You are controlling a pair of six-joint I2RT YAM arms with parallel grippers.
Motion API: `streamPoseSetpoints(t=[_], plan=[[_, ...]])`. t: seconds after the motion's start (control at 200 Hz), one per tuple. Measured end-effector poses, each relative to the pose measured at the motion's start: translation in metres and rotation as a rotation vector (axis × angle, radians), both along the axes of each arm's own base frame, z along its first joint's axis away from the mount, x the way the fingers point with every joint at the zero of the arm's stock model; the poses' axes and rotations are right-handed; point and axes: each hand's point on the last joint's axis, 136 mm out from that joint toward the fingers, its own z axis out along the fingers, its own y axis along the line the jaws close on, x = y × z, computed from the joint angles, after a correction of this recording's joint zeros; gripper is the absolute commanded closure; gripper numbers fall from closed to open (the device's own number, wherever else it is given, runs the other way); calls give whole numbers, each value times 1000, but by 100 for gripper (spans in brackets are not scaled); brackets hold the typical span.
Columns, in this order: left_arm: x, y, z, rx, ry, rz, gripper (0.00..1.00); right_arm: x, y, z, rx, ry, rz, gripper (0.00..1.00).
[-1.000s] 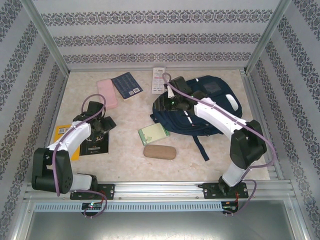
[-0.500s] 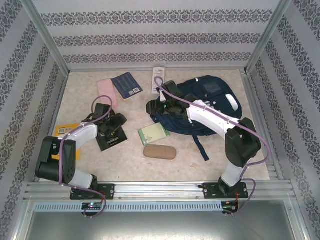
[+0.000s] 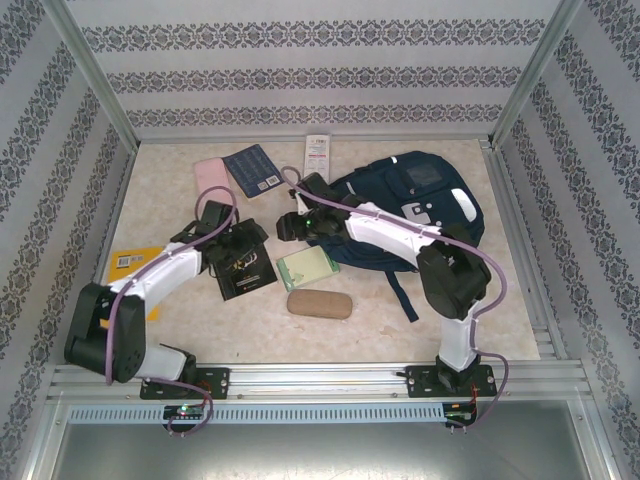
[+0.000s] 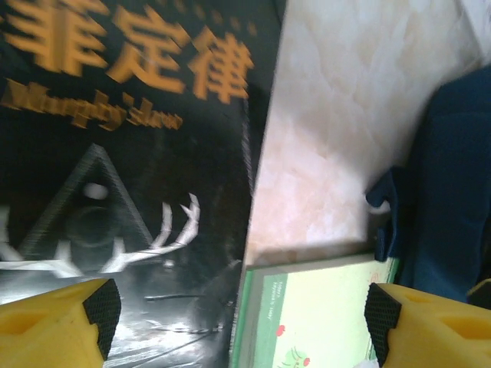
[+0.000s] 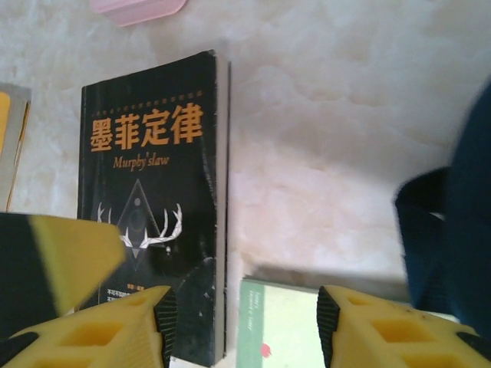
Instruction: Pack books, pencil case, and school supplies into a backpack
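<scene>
Basically blk book [image 4: 123, 153] lies just under L gripper [image 4: 242, 310]

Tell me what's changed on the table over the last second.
The black book slid right toward the green notebook, under the open left gripper. The right gripper swung left off the backpack. Everything else stayed put.

Bright, even light; print on the black book [image 4: 115, 192] blurs, perhaps motion.
</scene>
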Motion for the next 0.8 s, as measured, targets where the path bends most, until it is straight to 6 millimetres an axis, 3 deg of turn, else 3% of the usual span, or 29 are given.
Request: streamPoseSetpoints(t=[0.12,0.24,0.405,0.609,0.799], plan=[[-7,43,3,43,-9,92,19,-3,22,-7,2,6,38,52],[-28,68,-17,67,46,142,21,-5,42,-20,-8,11,72,54],[-55,65,-48,40,130,110,26,-8,61,-48,-53,29,114,54],[-55,58,-58,18,146,68,29,-14,67,-88,-125,75,150,53],[-54,58,-60,21,150,63,29,-11,71,-89,-130,76,155,52]])
